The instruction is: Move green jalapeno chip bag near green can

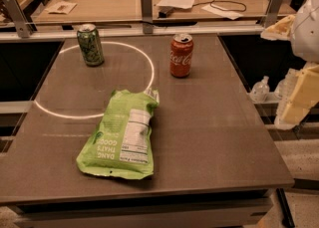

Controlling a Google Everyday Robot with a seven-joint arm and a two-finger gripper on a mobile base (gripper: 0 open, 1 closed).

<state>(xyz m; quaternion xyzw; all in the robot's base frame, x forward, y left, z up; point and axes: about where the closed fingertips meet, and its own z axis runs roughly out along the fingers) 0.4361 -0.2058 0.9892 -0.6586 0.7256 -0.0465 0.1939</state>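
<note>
The green jalapeno chip bag (121, 135) lies flat on the grey table, front of centre, with its white nutrition panel facing up. The green can (90, 45) stands upright at the table's far left, inside a white circle line. The bag and the can are well apart. Only white and cream parts of my arm (300, 92) and gripper show at the right edge, beside the table and off its surface. My gripper is partly in view.
A red Coca-Cola can (181, 55) stands upright at the far centre-right of the table (224, 137). A white circle (149, 80) is marked on the tabletop. Behind a metal rail, a wooden desk (124, 3) holds papers and cables. A small clear bottle (259, 90) sits right of the table.
</note>
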